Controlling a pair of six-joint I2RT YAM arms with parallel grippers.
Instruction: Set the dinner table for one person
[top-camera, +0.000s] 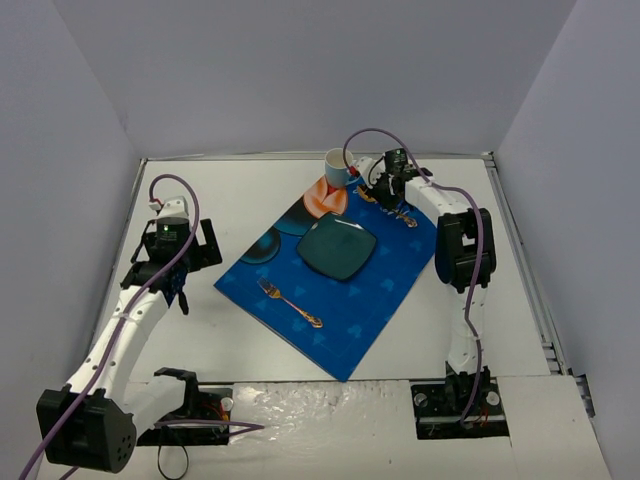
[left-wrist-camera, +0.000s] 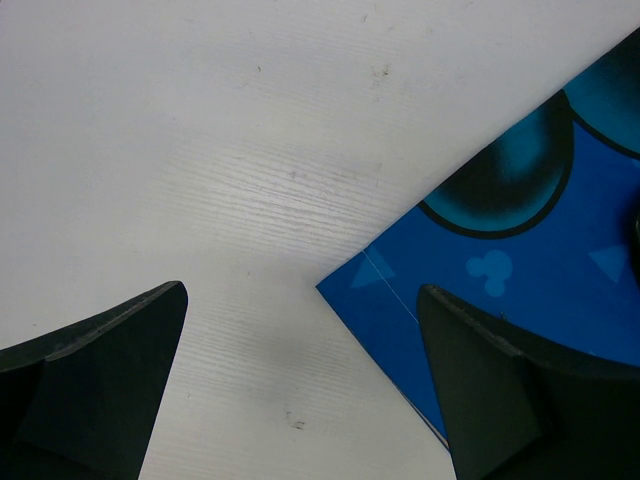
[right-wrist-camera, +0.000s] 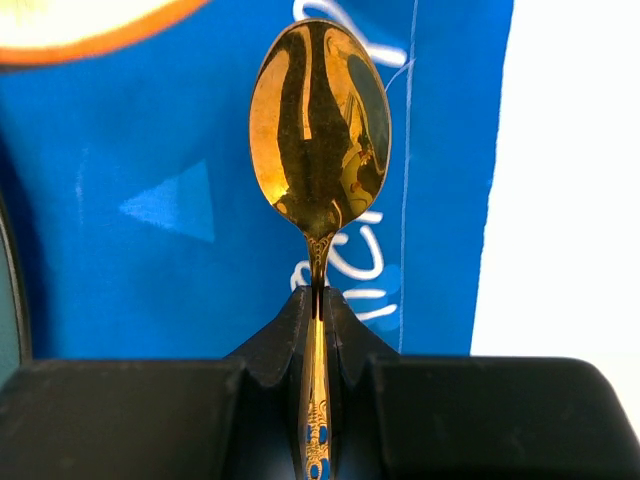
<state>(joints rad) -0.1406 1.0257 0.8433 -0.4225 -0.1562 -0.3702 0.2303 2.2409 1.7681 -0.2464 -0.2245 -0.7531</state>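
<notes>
- We judge the step in hand to be placing the spoon (right-wrist-camera: 320, 125), and the setting looks close to done. A teal square plate (top-camera: 337, 248) sits mid-way on the blue printed mat (top-camera: 350, 320). A gold fork (top-camera: 290, 302) lies on the mat to the plate's left. A cup (top-camera: 336, 167) stands at the far end, beside an orange pattern printed on the mat.
- The worktop (top-camera: 250, 190), white and metal-rimmed, carries the mat at a slant near its middle, and bare surface shows on every side of the mat.
- The right tool (right-wrist-camera: 318, 300) is clamped on the spoon's handle, the jaws pressed together around the thin stem. The bowl points away from the wrist, over the mat's right-hand strip between the plate and the mat's edge. We cannot tell whether the spoon touches the cloth.
- In our view the next move calls for lowering the spoon flat onto that strip, on the mat and clear of the plate rim. The jaws should part only once it rests. The risk we see is the handle ending up over the mat's edge.
- The left tool (left-wrist-camera: 303, 292) has its jaws wide apart and holds nothing. It hangs above bare worktop at the mat's left corner.
</notes>
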